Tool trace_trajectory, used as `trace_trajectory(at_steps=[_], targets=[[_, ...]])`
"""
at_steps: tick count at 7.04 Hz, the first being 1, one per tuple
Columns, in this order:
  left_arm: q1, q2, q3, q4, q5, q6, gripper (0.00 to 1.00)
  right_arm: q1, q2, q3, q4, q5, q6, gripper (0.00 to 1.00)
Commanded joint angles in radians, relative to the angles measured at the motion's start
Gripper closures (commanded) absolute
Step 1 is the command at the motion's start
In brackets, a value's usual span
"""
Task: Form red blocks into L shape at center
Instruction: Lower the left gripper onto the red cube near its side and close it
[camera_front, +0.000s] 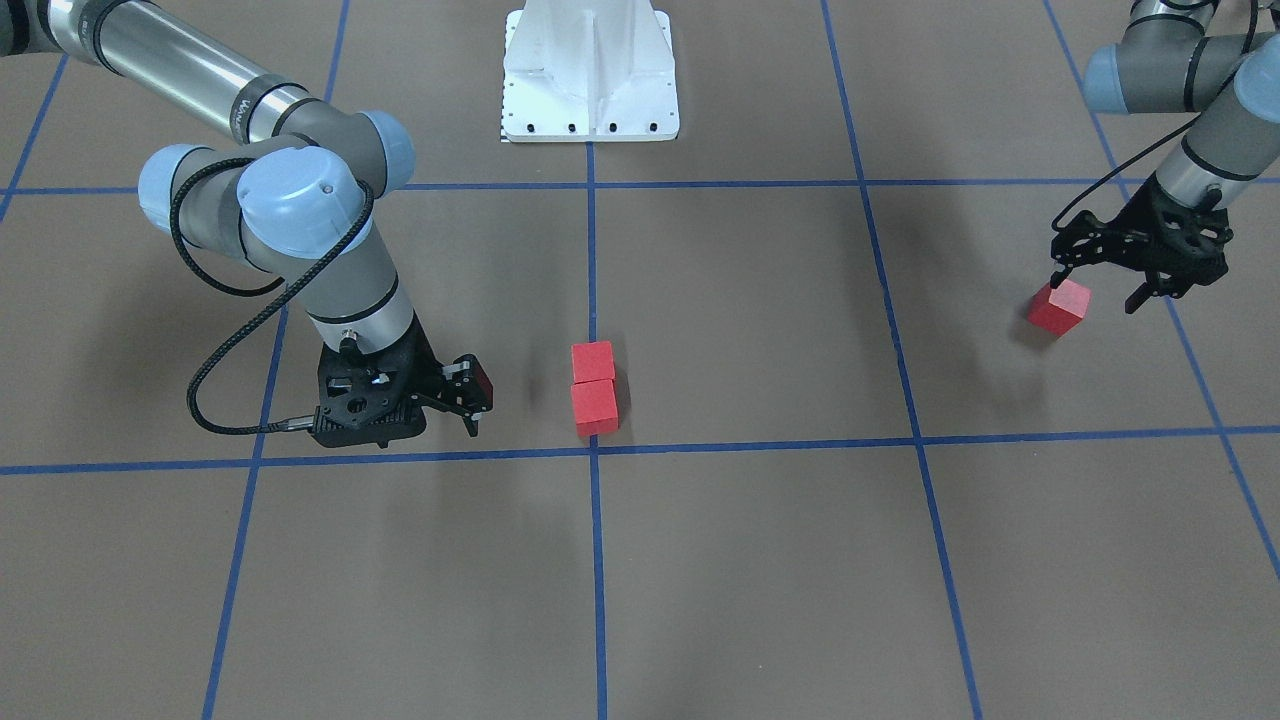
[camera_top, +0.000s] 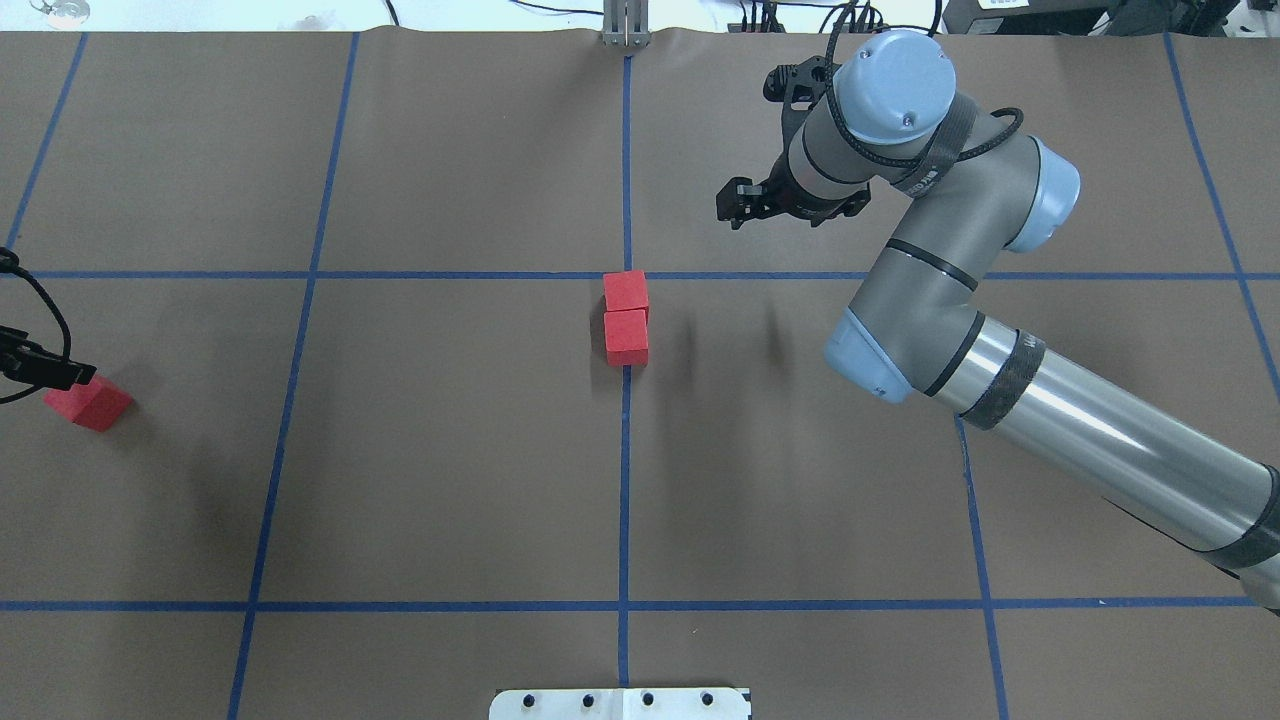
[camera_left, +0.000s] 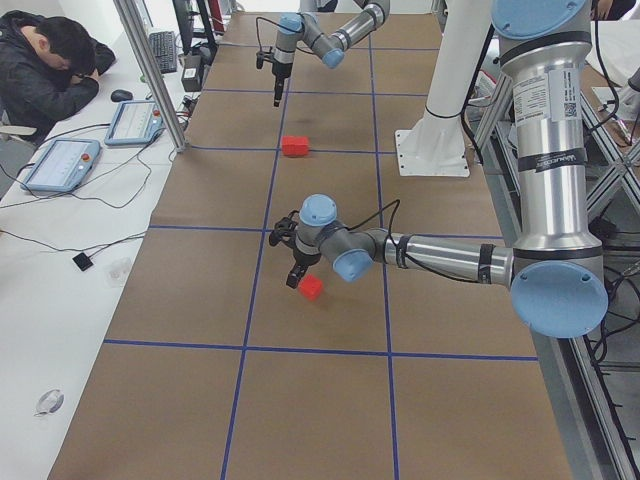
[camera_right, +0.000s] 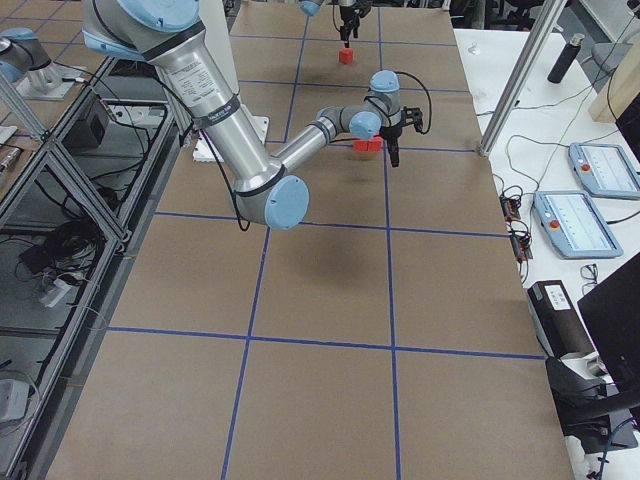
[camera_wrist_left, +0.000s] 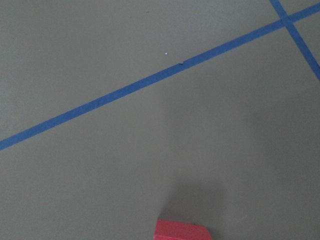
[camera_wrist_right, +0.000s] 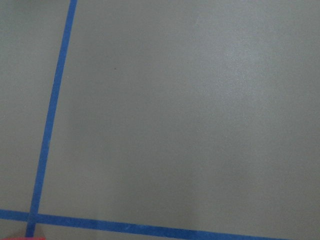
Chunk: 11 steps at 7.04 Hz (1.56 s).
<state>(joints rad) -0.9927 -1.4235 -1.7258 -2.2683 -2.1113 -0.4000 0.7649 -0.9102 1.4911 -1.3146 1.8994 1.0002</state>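
You can see two red blocks (camera_top: 626, 337) touching in a row right beside the center (camera_top: 627, 275), the third block (camera_top: 90, 402) far away on the counter (camera_top: 450, 450) under the spread left end effector (camera_front: 1097, 288), and the right end effector (camera_front: 475, 400) spread, near the pair.

the left arm's upright silver tube (camera_left: 546, 125), near in the left-side view, carries a line of dark lettering along its length and a small square code label (camera_left: 571, 93); both are too small to read. the right arm's silver tube (camera_front: 236, 106) shows a few dark letters, also illegible.
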Motion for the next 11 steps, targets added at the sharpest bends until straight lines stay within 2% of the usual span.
trace_trajectory(at_steps=[1,8,11], targets=[[0.028,-0.005,0.064,-0.060,0.001,-0.006,0.00,-0.001,-0.007,0.000,0.000,0.001,0.000,0.01],[0.060,-0.005,0.097,-0.071,-0.003,-0.017,0.00,-0.001,-0.015,0.000,0.000,0.001,-0.003,0.01],[0.068,-0.014,0.100,-0.062,-0.001,-0.016,0.03,-0.001,-0.021,0.000,0.000,0.000,-0.005,0.01]])
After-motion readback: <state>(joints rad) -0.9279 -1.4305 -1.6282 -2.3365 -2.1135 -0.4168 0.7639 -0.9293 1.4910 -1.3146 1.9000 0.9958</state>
